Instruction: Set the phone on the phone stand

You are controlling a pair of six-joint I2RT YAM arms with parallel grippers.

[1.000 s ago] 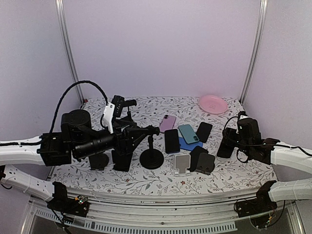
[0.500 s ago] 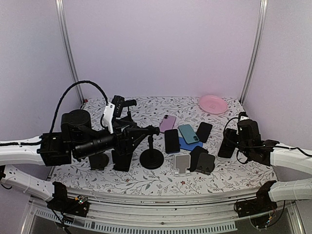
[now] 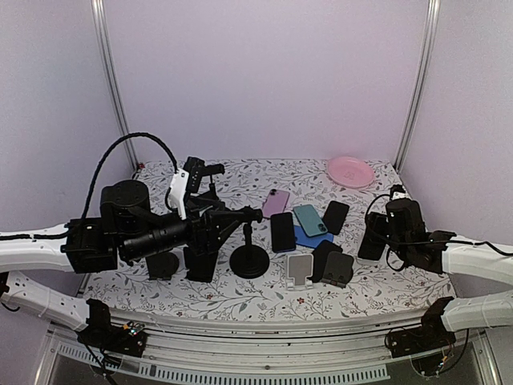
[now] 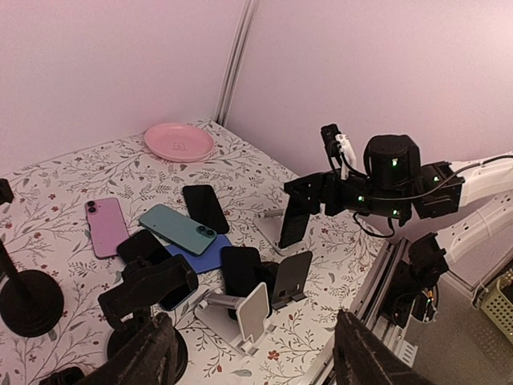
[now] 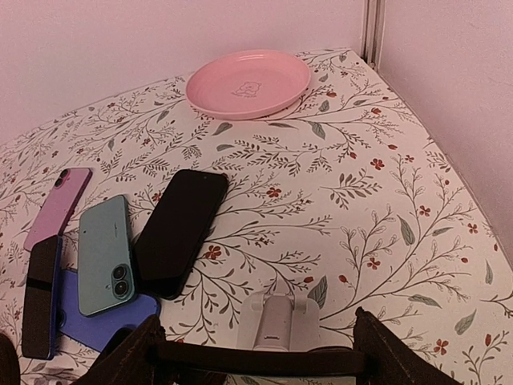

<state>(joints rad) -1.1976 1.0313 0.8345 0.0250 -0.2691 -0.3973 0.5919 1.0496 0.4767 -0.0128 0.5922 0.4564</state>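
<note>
- The left pincer [image 4: 255,337] hangs above the left half of the floral tabletop [image 3: 240,180]. Its fingers are spread apart with nothing between them, and it points across towards the phones.
- Below that arm stand two low black holders [image 3: 163,265]. Just to their right is a black stand with a round base and a thin post [image 3: 249,261].
- Near the middle, several phones lie flat in a loose cluster. A lilac phone [image 3: 276,202] is farthest back, and a black phone [image 3: 282,231] lies in front of it.
- A teal phone [image 3: 309,219] rests across a blue phone [image 5: 104,321]. Another black phone [image 3: 335,216] lies just to the right of those two.
- In front of the cluster a small white phone stand [image 3: 300,269] sits unoccupied. A dark phone stand [image 3: 337,269] is just beside it on the right.
- A pink plate [image 3: 350,171] sits at the far right corner, well apart from the phones.
- The right pincer [image 5: 256,345] is clamped on the task's phone, a dark phone [image 4: 293,220]. It grips the phone by its long edges near the top.
- That phone stands tilted, with its lower end down at a second white phone stand [image 5: 276,321] directly beneath the pincer, near the right edge of the tabletop.
- I cannot tell whether the phone's bottom edge is already seated on that stand's ledge.
</note>
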